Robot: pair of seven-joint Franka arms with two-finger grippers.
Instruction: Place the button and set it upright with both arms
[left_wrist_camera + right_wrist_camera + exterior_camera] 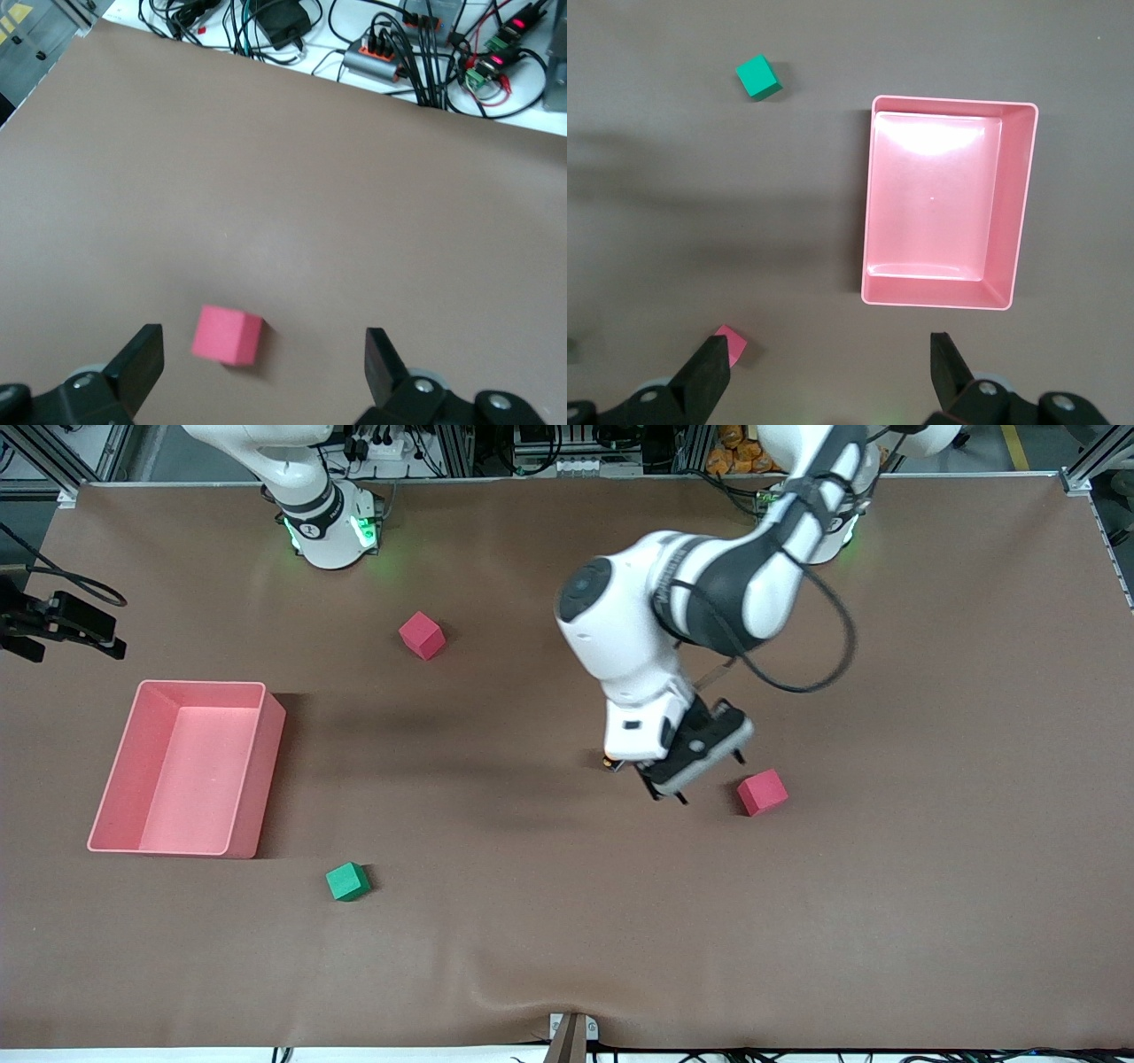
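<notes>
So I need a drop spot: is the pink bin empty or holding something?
Empty. The right wrist view looks straight down into the pink bin and shows only its bare floor; the front view agrees.

A tiny button [609, 762] with an orange cap on a dark body sits on the brown table [532, 939] near its middle, mostly hidden under the left arm's wrist; its pose cannot be told.

1. My front camera sits high, facing both arm bases across the table [532, 957].
2. My left wrist camera looks down close on a red cube [229, 336], shared with the front view [763, 792].
3. My right wrist camera looks down from high over the pink bin [948, 204], shared with the front view [190, 766].
</notes>
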